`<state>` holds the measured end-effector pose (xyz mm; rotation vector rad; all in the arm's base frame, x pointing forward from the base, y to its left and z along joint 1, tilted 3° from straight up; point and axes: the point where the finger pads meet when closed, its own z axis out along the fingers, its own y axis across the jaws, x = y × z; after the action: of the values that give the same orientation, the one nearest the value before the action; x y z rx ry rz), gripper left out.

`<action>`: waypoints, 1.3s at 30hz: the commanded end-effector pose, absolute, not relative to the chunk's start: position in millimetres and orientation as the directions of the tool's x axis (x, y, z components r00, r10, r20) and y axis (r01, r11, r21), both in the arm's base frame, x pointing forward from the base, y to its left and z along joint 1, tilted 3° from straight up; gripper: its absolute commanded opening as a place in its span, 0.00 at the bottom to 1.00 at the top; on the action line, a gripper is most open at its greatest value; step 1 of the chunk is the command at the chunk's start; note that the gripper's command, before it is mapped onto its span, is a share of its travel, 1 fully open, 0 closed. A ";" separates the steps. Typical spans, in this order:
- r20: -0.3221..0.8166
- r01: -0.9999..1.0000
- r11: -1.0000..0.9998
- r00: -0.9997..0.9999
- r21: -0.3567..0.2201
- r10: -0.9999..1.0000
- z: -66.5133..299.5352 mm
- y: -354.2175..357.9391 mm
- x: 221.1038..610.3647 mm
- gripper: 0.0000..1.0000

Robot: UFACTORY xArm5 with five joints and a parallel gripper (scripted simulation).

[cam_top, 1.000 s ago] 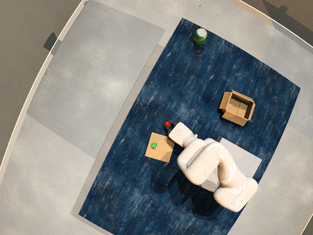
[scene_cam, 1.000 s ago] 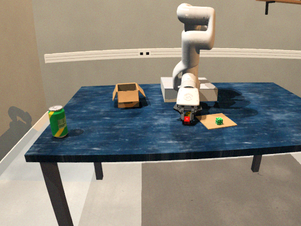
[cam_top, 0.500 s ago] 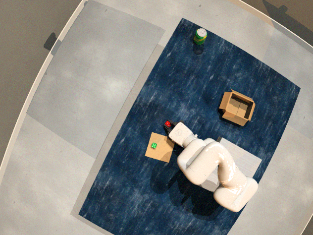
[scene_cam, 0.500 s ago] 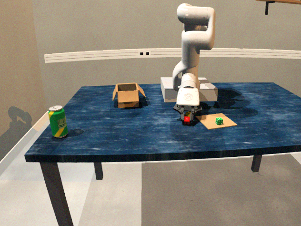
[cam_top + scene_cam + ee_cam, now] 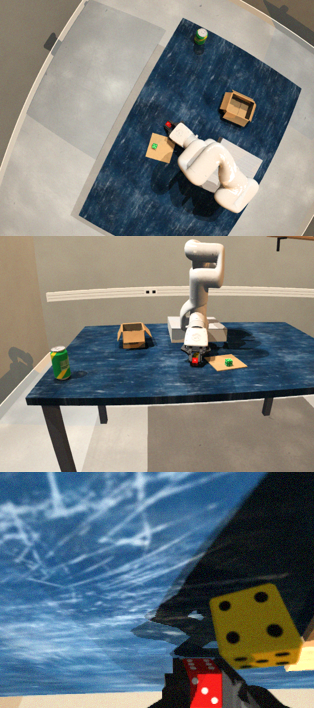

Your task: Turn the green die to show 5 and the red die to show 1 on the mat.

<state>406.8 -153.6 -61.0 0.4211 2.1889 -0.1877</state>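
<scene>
My gripper (image 5: 195, 360) is shut on the red die (image 5: 195, 360) and holds it low over the blue table, just left of the tan mat (image 5: 224, 361). The red die also shows in the top view (image 5: 168, 124) and at the bottom of the wrist view (image 5: 204, 682). The green die (image 5: 228, 362) sits flat on the mat, also seen in the top view (image 5: 154, 146). The yellow die (image 5: 255, 625) lies on the table in the gripper's shadow, showing four pips on a side face; in the side view it is just behind the red die (image 5: 195, 354).
An open cardboard box (image 5: 133, 334) stands at the back left of the table. A green and yellow can (image 5: 60, 362) stands near the left front corner. The arm's grey base block (image 5: 196, 331) is behind the gripper.
</scene>
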 end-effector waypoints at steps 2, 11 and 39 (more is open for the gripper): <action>-0.796 0.364 0.931 -0.559 0.015 0.232 -60.2 -153.8 407.3 0.21; -0.796 0.364 0.931 -0.559 0.015 0.232 -60.2 -153.8 407.3 0.29; -0.796 0.364 0.931 -0.559 0.015 0.232 -60.2 -153.8 407.3 0.42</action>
<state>406.8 -153.6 -61.0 0.4211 2.1888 -0.1877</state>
